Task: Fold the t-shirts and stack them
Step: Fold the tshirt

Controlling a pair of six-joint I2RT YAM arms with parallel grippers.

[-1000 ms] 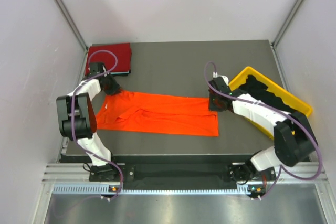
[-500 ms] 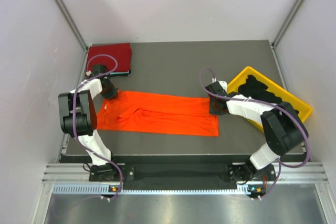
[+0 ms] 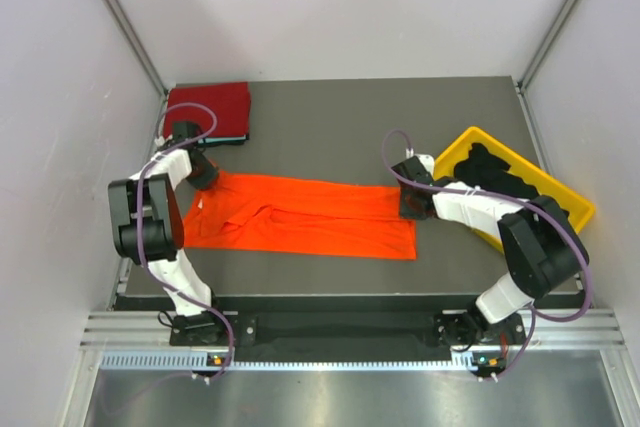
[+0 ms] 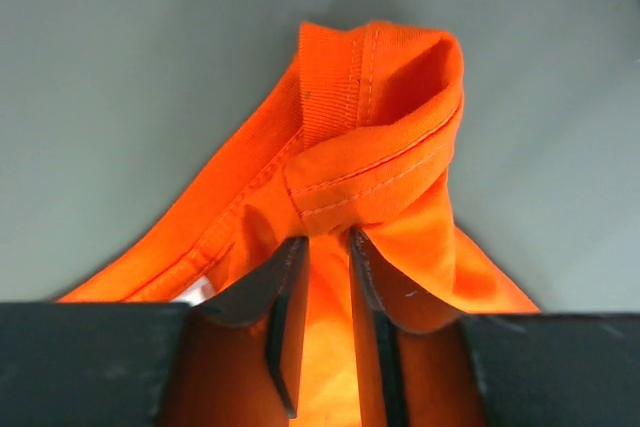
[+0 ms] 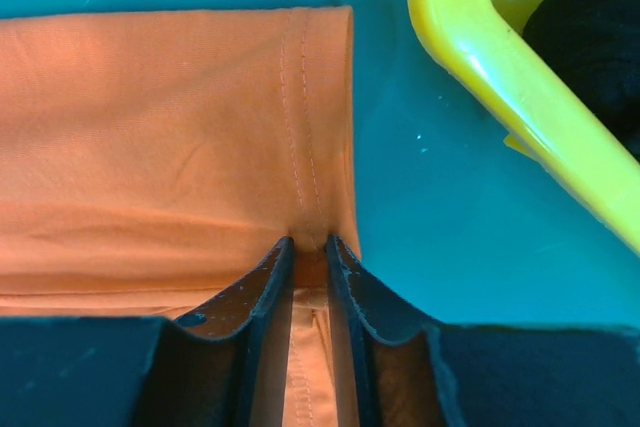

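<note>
Grey table (image 3: 330, 127): orange t-shirt (image 3: 310, 222), dark red t-shirt (image 3: 208, 107) on a light blue one, yellow bin (image 3: 457, 150).

White-and-black arms (image 3: 465, 205) carry purple cables (image 3: 196, 106); fingers (image 4: 285, 297) look dark, perhaps matte plastic.

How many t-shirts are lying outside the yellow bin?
At least 3: the orange t-shirt spread out mid-table, and the dark red t-shirt folded at the far-left corner, with a light blue one under it; more may hide beneath it.
</note>
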